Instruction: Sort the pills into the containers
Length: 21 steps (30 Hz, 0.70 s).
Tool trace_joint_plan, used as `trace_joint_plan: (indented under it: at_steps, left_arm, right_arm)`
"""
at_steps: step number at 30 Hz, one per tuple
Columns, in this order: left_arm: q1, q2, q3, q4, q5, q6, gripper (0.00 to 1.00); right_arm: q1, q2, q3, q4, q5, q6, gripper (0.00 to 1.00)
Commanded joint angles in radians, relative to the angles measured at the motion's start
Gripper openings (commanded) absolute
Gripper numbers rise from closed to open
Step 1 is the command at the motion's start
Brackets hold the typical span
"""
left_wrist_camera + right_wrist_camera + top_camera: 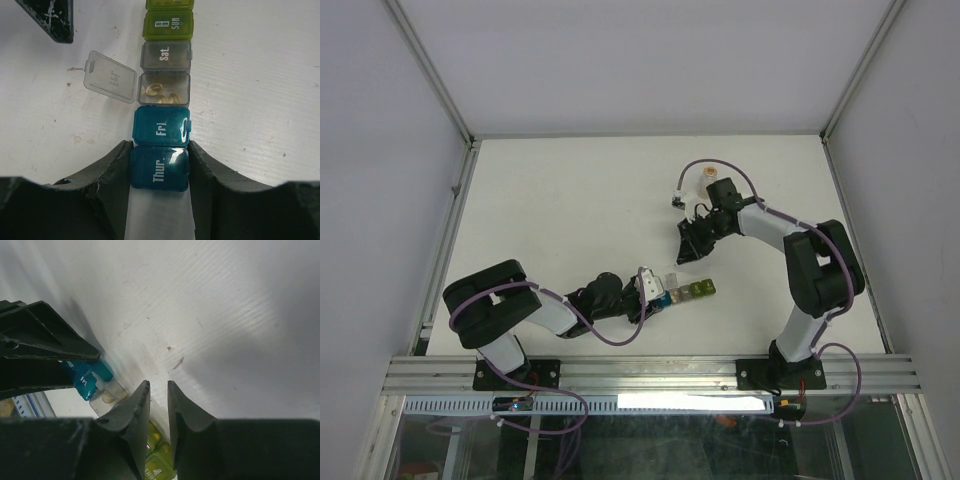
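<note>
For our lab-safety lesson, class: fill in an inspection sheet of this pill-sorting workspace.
Surface: white table, faint scuffs.
Job's things: containers lying flat; one grey compartment open, yellow pills inside.
Clutter: small bottle beyond the right arm.
Hands: left hand clamps the containers' Thur. end; right hand close by, fingers slightly apart, nothing between.
Cables: purple cables looped along both arms.
Surroundings: white walls, aluminium rail at near edge.

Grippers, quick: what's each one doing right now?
Left gripper: closed on the strip at its Thur end.
Right gripper: slightly open, holding nothing.
</note>
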<state>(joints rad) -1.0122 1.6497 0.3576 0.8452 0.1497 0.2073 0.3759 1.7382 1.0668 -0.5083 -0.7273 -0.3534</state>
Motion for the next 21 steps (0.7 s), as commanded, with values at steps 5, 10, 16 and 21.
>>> trace_joint_plan:
  at_steps: [5,10,16,21]
  left_arm:
    - [0.013,0.007,0.026,0.028,0.04,0.026,0.19]
    - [0.014,0.004,0.026,0.019,0.035,0.025,0.16]
    - [0.014,-0.001,0.032,0.0,0.028,0.022,0.15]
    - [0.014,0.0,0.034,-0.005,0.027,0.02,0.15]
  right_arm:
    - [0.064,0.062,0.083,-0.069,-0.06,-0.042,0.16]
    - [0.083,0.021,0.101,-0.18,-0.15,-0.179,0.12]
    - [0.122,-0.055,0.079,-0.294,-0.161,-0.301,0.1]
    - [0.166,-0.081,0.04,-0.33,-0.102,-0.334,0.1]
